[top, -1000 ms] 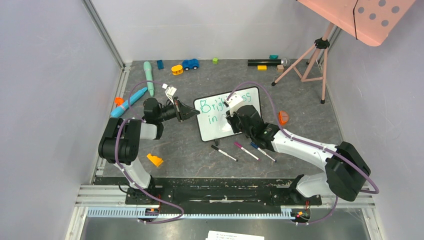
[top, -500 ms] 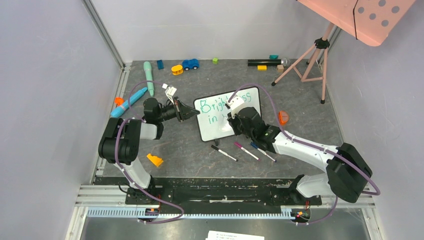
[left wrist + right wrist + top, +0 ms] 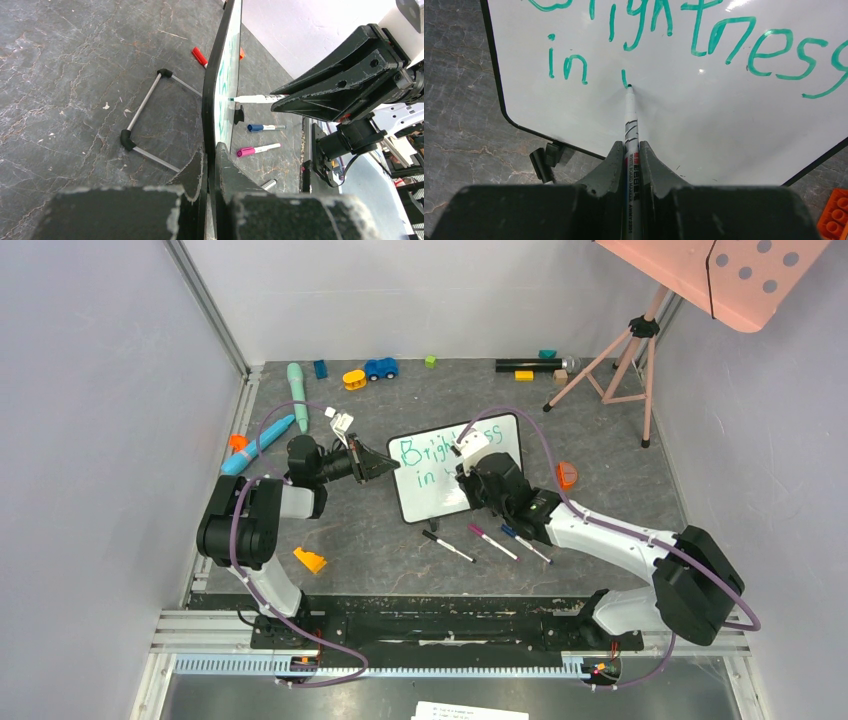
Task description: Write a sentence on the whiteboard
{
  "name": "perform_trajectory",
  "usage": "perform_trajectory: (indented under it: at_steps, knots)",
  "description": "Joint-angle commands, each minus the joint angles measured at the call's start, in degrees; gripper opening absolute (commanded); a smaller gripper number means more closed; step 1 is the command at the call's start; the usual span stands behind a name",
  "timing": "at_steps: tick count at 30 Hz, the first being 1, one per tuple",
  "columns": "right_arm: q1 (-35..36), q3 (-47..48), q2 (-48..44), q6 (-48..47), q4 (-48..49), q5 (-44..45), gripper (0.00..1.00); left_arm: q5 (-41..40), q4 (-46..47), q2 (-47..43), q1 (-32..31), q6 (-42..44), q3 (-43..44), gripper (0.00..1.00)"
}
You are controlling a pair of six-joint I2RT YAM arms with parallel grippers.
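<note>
Hardly anything had shifted in the last second: the right wrist had crept a touch nearer over the board, and the left arm had kept its place.

Nearest the arm bases, an orange block (image 3: 310, 560) lay on the dark table (image 3: 370, 540) to the left. Three loose markers (image 3: 493, 542) lay side by side just in front of the whiteboard (image 3: 440, 495).

The whiteboard stood mid-table, its face leaning back. The left fingers (image 3: 192, 175) were pinched on its black frame at the left edge. The right fingers (image 3: 611, 165) were pressed together on a white marker (image 3: 630, 130), whose tip touched the white surface on the second line. Just above the tip was a short, fresh teal stroke (image 3: 624, 77).

The sentence (image 3: 704, 40) was only partly there: "Brightness" ran along the top line, with "in" beneath it at the left. In the overhead view the right wrist hid the middle of the writing.

Just beside the whiteboard's right edge lay a small orange piece (image 3: 566, 475). Farther back sat a blue toy car (image 3: 380, 368) and a yellow toy (image 3: 354, 379). A pink tripod (image 3: 620, 360) stood at the far right, and a pink dotted panel (image 3: 740, 275) hung above it.
</note>
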Motion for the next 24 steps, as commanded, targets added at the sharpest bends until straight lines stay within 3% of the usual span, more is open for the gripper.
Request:
perform_trajectory:
  at_steps: [1, 12, 24]
  knots:
    - [-0.97, 3.44, 0.83, -0.13, 0.63, 1.7, 0.0, 0.4, -0.98, -0.63, -0.84, 6.82, 0.84, 0.02]
    - [-1.33, 4.75, 1.73, -0.39, 0.03, 1.1, 0.0, 0.25, -1.6, -0.85, -0.93, 7.17, 0.93, 0.02]
    - [-1.3, 0.05, -0.16, 0.45, -0.16, -1.09, 0.0, 0.22, -1.68, -0.84, -1.01, 7.26, 0.94, 0.02]
